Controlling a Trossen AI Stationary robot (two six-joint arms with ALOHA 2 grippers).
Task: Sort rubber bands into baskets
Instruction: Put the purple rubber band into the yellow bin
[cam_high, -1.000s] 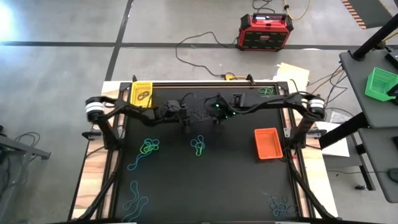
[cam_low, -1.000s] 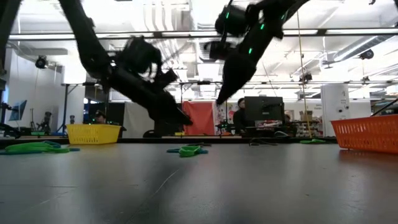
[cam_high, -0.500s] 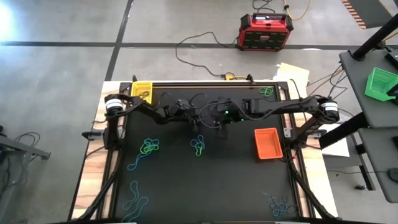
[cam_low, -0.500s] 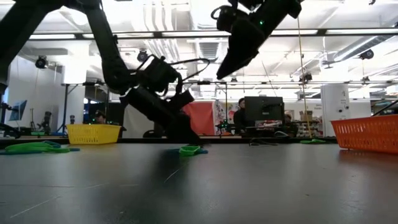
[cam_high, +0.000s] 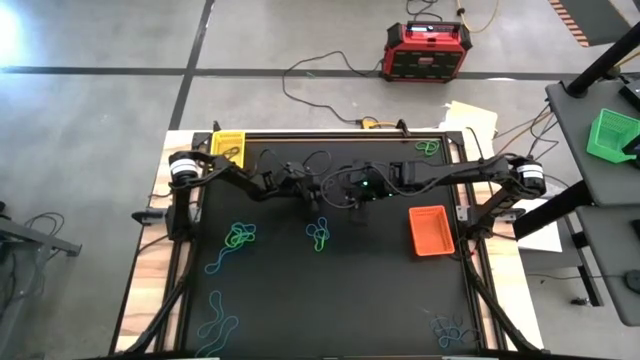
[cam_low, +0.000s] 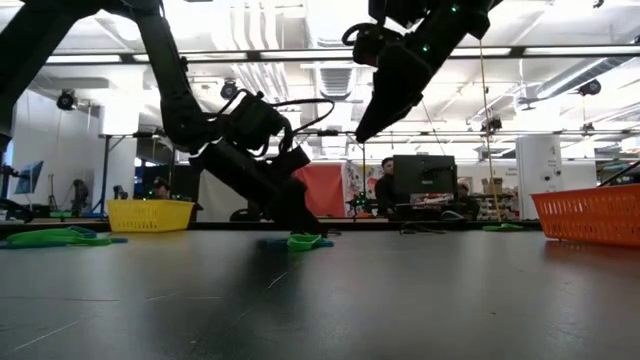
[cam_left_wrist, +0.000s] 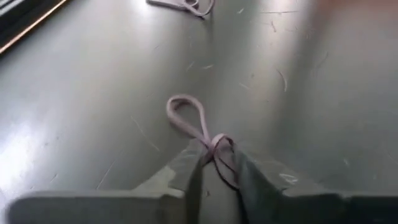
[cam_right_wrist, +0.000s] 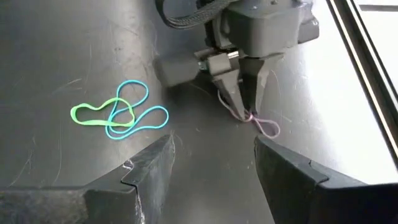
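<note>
Between the fingertips of the left gripper (cam_left_wrist: 214, 163), pressed down to the black table (cam_high: 380, 290), lies one end of a pale purple rubber band (cam_left_wrist: 198, 132); its free loop stretches out ahead of the jaws, flat on the surface. The jaws stand nearly together, pinched on that end, as the right wrist view also shows. Such a band looks almost weightless, limp and stretchy, so it will likely droop and swing once lifted, and a thin strand can slip from smooth pads; a hold where the strands cross or bunch, as here, seems the surest. The right gripper (cam_right_wrist: 211, 165) hovers above the table just across from the left one, jaws wide apart and empty, looking down on it. A knot of teal and green bands (cam_right_wrist: 119, 113) lies to one side of those open jaws, near but apart from the purple one. The yellow basket (cam_high: 228, 150) sits well behind the left gripper, the orange basket (cam_high: 431, 230) beyond the right.
</note>
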